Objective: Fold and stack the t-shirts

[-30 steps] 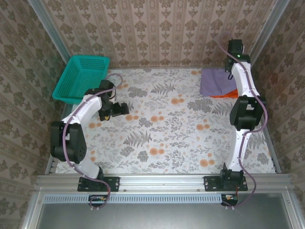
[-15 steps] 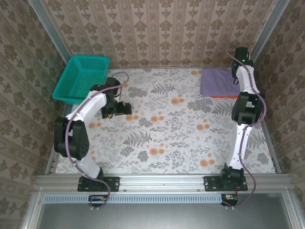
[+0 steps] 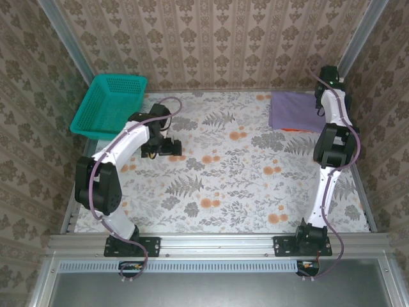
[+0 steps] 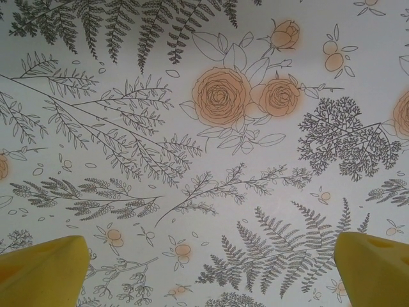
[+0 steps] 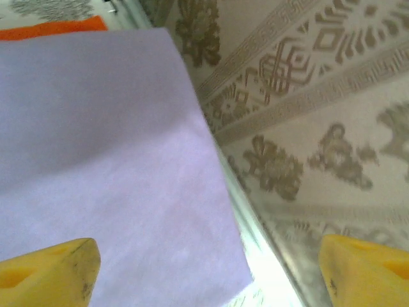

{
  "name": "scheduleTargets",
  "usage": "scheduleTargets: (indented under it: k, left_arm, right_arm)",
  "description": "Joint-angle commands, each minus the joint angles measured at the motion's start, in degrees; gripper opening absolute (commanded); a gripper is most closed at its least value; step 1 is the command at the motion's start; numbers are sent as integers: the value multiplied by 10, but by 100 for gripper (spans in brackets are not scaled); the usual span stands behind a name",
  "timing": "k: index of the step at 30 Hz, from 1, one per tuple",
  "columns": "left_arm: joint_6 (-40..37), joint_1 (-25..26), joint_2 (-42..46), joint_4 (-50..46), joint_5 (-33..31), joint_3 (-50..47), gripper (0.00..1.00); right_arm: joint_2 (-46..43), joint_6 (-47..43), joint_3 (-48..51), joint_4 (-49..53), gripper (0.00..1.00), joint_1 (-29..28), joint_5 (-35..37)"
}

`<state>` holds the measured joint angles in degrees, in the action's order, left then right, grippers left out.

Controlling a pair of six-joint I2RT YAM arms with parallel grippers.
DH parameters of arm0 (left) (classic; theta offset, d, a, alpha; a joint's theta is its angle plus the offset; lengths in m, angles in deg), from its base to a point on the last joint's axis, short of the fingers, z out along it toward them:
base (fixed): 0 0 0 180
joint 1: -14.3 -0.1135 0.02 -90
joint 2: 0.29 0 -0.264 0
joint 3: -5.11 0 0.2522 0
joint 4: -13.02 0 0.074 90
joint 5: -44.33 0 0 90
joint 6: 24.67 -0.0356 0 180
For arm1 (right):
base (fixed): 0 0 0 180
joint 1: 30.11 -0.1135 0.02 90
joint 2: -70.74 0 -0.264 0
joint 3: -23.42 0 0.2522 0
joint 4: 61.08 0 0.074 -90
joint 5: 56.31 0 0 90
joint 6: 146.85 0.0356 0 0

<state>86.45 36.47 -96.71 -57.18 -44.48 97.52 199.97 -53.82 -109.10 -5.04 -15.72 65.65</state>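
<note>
lavender tee (image 3: pixel 293 110) lies atop orange tee (image 3: pixel 299 129) just under right gripper (image 5: pixel 211 272), jaws spread, seemingly empty; left gripper (image 4: pixel 208 268), also spread, well apart.

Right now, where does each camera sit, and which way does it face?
Top external: above, behind the arms, looking down on table, left arm, right arm, lavender t-shirt.
Left wrist: on left arm, facing down at the table; left fingers at bottom corners.
Right wrist: faces lavender t-shirt and wall; right fingers below.
Shared: that t-shirt, top and right wrist.
</note>
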Motion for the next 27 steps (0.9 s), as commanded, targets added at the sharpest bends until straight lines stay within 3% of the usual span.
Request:
scheduleTargets:
  k: [1,8,12,15,20,27]
  left_arm:
    - [3,9,43,-9,-13,11,100]
    - [32,34,144,56,-43,-27,100]
    - [42,37,259,132,-111,-104,100]
    - [35,36,370,210,-176,-195,100]
    - [-10,35,523,291,-262,-316,100]
    - [-111,-34,635,383,-320,-453,100]
  right_arm:
    - [-119,17,60,-44,100,-31,-60]
    - [-354,60,291,-184,100,-104,-184]
    - [-522,106,472,-330,100,-129,-238]
    - [-600,117,560,-385,100,-145,-250]
    - [-624,131,628,-392,100,-162,-216]
    - [-644,179,821,-559,100,-168,-208]
